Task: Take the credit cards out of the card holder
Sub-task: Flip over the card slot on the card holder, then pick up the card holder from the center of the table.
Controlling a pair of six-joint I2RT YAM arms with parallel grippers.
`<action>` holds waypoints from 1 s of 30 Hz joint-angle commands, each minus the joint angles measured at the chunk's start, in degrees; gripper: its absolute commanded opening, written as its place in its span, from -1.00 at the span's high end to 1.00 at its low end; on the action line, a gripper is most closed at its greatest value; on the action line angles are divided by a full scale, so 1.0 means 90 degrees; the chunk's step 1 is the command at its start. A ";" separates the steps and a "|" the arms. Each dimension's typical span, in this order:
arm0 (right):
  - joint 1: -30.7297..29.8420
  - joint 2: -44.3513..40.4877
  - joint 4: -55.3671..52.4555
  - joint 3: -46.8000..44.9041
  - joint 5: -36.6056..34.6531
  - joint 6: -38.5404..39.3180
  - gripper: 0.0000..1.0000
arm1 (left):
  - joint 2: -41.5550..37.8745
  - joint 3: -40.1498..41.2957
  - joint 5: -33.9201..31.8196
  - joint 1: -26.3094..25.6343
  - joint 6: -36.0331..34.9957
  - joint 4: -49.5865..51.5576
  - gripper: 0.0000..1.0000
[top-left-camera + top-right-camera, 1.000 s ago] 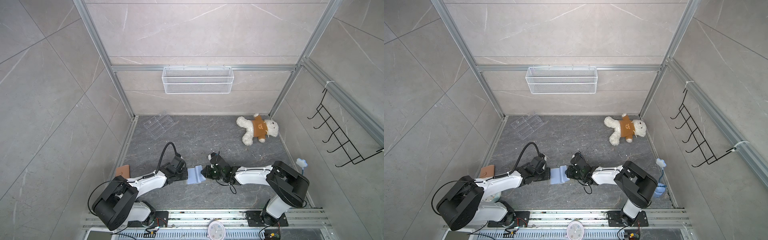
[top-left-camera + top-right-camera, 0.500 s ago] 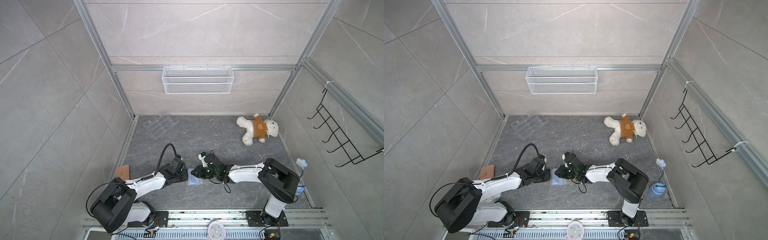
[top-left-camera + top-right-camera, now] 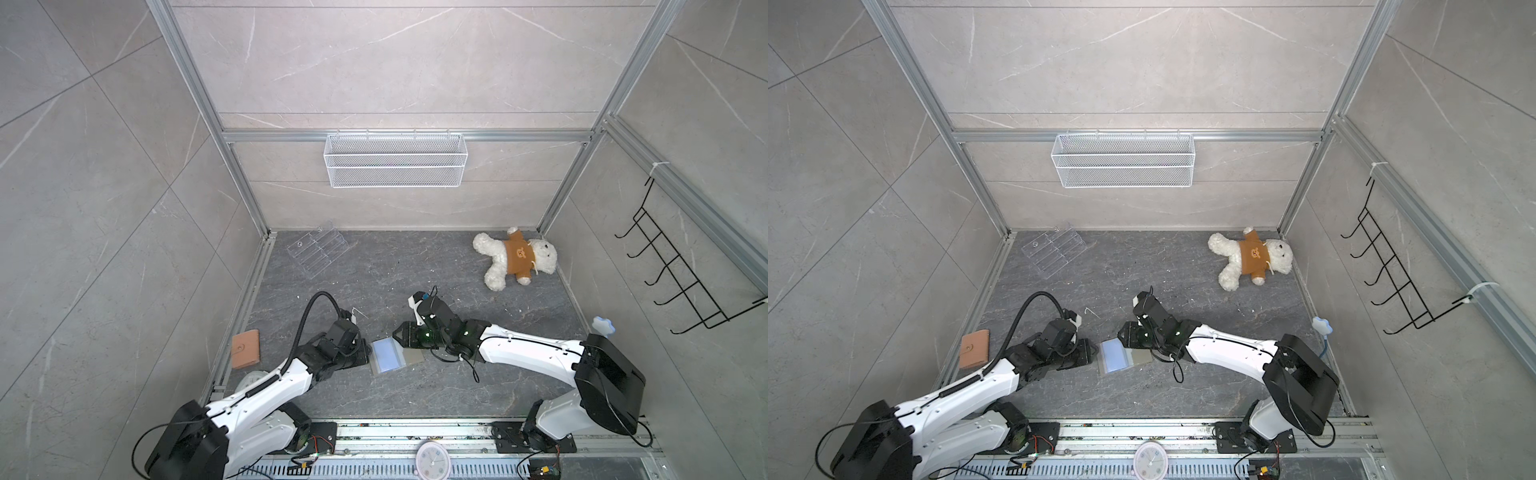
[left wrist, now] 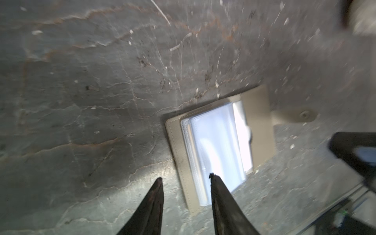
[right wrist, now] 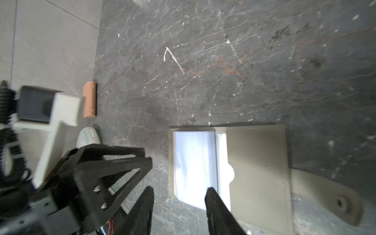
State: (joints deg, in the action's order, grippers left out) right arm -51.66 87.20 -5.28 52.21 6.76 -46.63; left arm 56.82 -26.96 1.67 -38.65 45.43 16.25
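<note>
Fingers (image 4: 157, 203) of the left gripper (image 3: 365, 353) stand parted with nothing between them, just beside one edge of the card holder (image 3: 392, 358). The right gripper (image 3: 398, 334) has its fingers (image 5: 216, 209) parted and empty too, one tip above the holder's pale blue panel. The holder lies unfolded flat on the table (image 3: 415, 390) between both arms, its snap tab loose, so opening looks done (the easy half). No credit cards show anywhere, neither on the table nor gold-orange in the sleeves, so drawing them out seems wholly left. Farther off sit a tan wallet (image 3: 246, 349), a clear stand (image 3: 318, 253) and a teddy bear (image 3: 515, 259).
</note>
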 commanded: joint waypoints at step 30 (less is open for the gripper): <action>0.0125 0.1735 0.0250 -0.0518 0.0044 0.0358 0.73 | 0.0140 0.2605 0.1138 -0.0014 0.2785 -0.5309 0.17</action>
State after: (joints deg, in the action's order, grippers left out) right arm -50.68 99.85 -2.70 49.95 7.46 -42.04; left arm 59.57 -3.73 13.02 -38.63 70.35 -26.09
